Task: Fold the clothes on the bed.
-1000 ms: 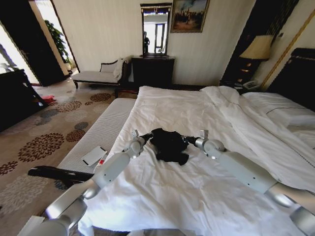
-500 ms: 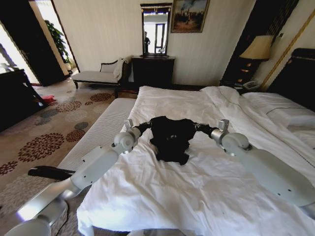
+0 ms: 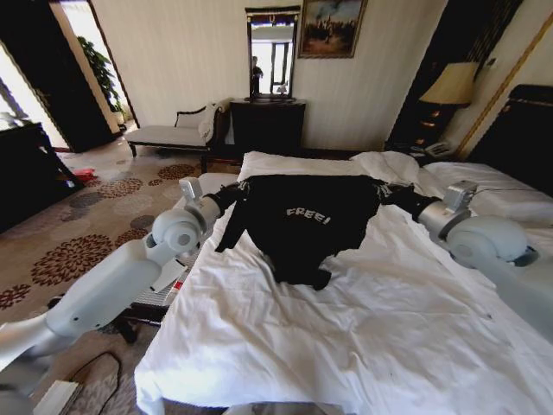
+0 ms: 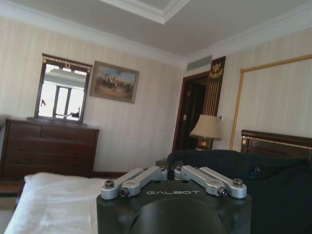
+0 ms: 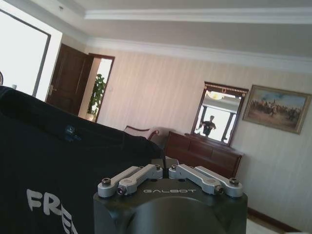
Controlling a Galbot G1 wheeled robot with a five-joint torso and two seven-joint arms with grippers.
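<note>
Both grippers, the left gripper (image 3: 235,192) and the right gripper (image 3: 390,192), are clenching the T-shirt (image 3: 307,220) by its shoulders, stretching it above the bed (image 3: 363,328); lifting it higher likely comes next.

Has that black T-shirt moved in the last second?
Yes. The black T-shirt has been lifted and spread wide, up toward the dresser, held between both grippers above the bed.

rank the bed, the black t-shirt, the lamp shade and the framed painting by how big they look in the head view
1. bed, by far the largest.
2. black T-shirt, held spread between the left tool and right tool.
3-4. framed painting and lamp shade look about alike; both stand farther back, so no firm ranking.
</note>
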